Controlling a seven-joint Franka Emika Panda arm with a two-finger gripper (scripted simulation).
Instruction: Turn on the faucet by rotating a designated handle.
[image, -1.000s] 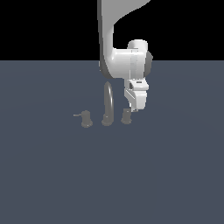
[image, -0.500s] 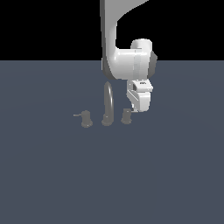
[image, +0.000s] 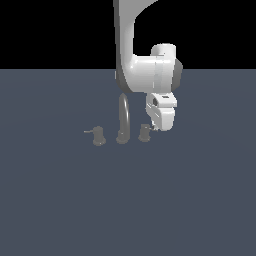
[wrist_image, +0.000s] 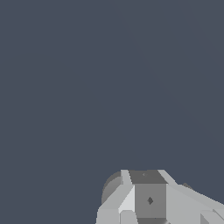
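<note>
Faucet (image: 123, 122): a small grey set on the dark floor, a bit above the middle of the exterior view. It has a tall thin bent spout (image: 124, 116) and one short stubby valve on each side.

Handle (image: 144, 133): the short grey valve at about 3 o'clock from the spout's foot. Its thin pale lever should stick out toward 3 o'clock, but the robot's hand covers that spot, so I can hardly see it.

Twin valve (image: 98, 135): at about 9 o'clock from the spout. Its little lever points toward 9 o'clock. This one is not the one to turn.

Gripper (image: 161, 124): the white hand hangs down from the big white arm (image: 145, 70). It sits just beside the handle, at about 3 o'clock from it, right where the lever tip would be.

Gripper state: I cannot tell if the fingers are open or closed. In the wrist view the gripper (wrist_image: 151, 199) shows only as pale blocky shapes with bare floor past them, and in the exterior view the fingertips are too small. It may be touching the lever, but I can't see it holding anything.

What matters for the next move: the handle lies toward 9 o'clock from the hand, and the lever's long line runs from 9 to 3 o'clock, pointing at the hand. I think the hand has to push the lever tip sideways, around the valve, not straight along the lever.

How far along: the hand is close, but I can't see the lever turned yet.
</note>
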